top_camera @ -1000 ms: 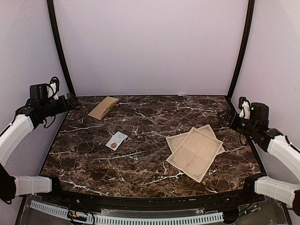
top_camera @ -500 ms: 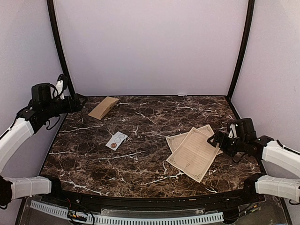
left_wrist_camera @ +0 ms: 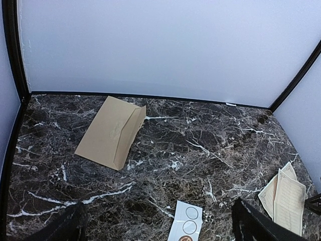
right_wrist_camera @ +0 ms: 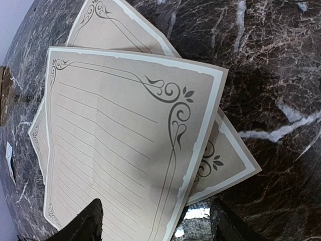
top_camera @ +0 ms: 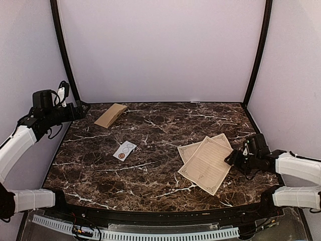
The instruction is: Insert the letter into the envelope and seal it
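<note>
The tan envelope (top_camera: 111, 115) lies flat at the back left of the marble table, its flap folded along one long side (left_wrist_camera: 111, 131). The letter is two cream lined sheets, overlapping at the right; the upper sheet (top_camera: 208, 164) covers most of the lower one (top_camera: 221, 139). My right gripper (top_camera: 231, 158) hangs low at the upper sheet's right edge, jaws open. In the right wrist view that edge (right_wrist_camera: 200, 165) runs between the two fingers with nothing pinched (right_wrist_camera: 158, 226). My left gripper (top_camera: 75, 109) hovers open near the left wall, short of the envelope (left_wrist_camera: 160, 226).
A small white sticker card with circles (top_camera: 124, 150) lies left of centre, just ahead of the left fingers (left_wrist_camera: 185, 223). Black frame posts (top_camera: 64, 55) rise at both back corners. The table's right edge (top_camera: 268, 160) runs close behind the right gripper.
My right arm has swung down from beside the right wall to the letter's right edge, and its jaws have narrowed somewhat. The left arm has barely shifted.
</note>
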Available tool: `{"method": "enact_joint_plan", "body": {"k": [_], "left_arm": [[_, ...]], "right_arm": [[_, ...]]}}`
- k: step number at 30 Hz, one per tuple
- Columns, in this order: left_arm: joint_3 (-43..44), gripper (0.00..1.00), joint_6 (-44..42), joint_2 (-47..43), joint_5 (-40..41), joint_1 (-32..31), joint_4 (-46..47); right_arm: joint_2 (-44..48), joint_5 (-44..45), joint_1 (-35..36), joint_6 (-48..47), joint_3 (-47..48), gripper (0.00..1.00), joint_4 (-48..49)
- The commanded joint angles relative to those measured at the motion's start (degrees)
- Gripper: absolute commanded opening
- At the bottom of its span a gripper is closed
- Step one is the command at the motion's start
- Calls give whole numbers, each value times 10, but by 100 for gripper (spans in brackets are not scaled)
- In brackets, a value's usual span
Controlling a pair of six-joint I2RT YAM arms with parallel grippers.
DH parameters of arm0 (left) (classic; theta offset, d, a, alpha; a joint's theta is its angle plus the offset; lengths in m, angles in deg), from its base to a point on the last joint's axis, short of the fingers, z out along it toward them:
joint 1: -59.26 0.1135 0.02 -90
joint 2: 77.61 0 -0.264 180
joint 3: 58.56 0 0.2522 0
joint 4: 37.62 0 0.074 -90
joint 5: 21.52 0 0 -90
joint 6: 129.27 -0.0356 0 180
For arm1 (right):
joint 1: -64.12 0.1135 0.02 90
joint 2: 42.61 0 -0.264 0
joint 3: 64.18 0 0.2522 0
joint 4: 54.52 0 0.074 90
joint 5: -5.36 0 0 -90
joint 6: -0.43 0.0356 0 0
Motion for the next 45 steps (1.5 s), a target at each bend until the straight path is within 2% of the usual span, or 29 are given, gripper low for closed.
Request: {"method": "enact_joint_plan", "body": {"k": [1,20,26,31,38,45], "left_arm": [[-8,99,1,-5,-7,4,7],[-6,99,-1,2,-6,6,4],[-6,99,-1,3,-7,6,2],[-6,99,-2,4,-3,6,2],[-5,99,-4,5,1,7,0],[-4,99,-7,3,11,7,-3]], "right_arm": [[-8,3,2,6,-14,68,51],[-47,-20,3,48,-67,42,164],[-61,-37,3,65,-81,37,198],[-69,-46,3,73,-85,24,212],[-60,-59,3,87,-84,0,218],[-7,-69,3,100,-74,0,191]]}}
